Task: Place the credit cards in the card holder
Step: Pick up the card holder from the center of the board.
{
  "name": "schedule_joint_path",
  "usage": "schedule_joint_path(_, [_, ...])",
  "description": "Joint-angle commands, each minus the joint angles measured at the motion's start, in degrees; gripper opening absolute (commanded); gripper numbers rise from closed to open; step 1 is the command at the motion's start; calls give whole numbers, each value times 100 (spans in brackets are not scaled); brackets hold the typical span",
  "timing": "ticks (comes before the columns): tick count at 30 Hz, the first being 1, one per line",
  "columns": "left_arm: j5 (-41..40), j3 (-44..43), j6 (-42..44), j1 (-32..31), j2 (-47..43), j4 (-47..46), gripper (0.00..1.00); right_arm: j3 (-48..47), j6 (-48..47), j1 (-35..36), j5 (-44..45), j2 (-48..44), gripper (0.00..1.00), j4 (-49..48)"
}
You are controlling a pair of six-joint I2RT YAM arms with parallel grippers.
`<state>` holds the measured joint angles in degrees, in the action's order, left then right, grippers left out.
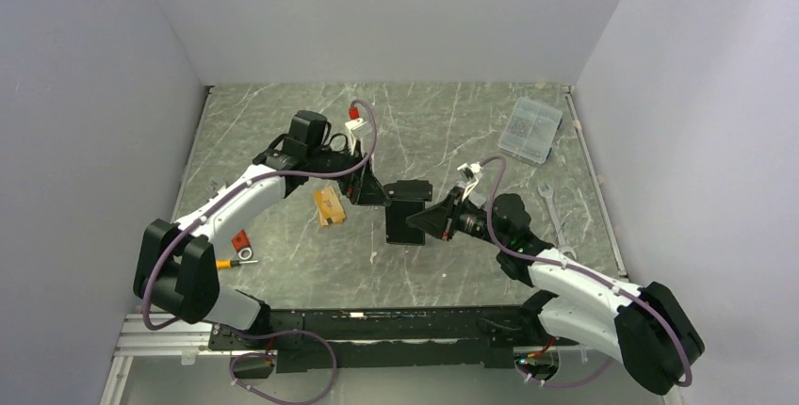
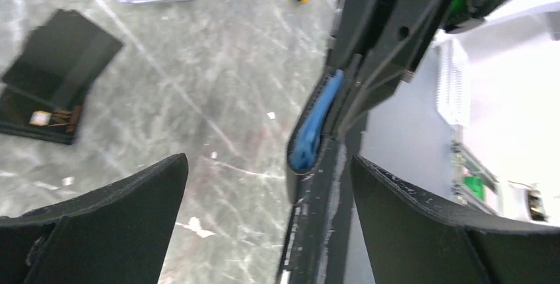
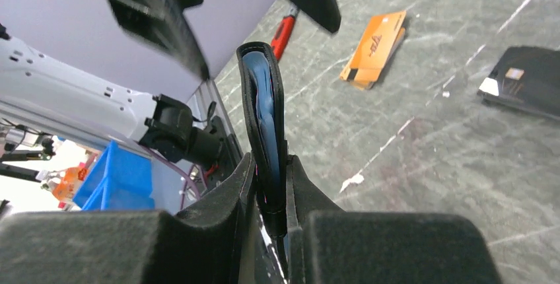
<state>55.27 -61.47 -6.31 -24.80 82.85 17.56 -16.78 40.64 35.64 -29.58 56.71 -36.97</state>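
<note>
The right gripper (image 3: 271, 163) pinches the holder (image 3: 263, 99) by one edge and holds it up off the table. The left gripper (image 2: 267, 162) is wide open just beside the holder and grips nothing. The holder looks light, soft and bendy. It may flop, so it needs a firm pinch on the leather. The orange card (image 3: 374, 49) and black cards (image 3: 522, 79) lie flat on the table. They look thin, stiff and slippery, so an edge is the best place to grab.

clear box (image 1: 530, 129) far right | wrench (image 1: 554, 217) right | screwdriver (image 1: 229, 263) left
</note>
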Motion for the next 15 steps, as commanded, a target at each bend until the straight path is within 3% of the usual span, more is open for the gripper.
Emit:
schedule_joint_path(1, [936, 264, -903, -37, -203, -666, 99, -656, 19, -14, 9, 117, 0, 470])
schedule_joint_path(7, [1042, 458, -1029, 4, -480, -789, 97, -1055, 521, 12, 4, 308, 0, 97])
schedule_joint_path(15, [1490, 778, -2003, 175, -632, -1900, 62, -1671, 514, 362, 482, 786, 0, 204])
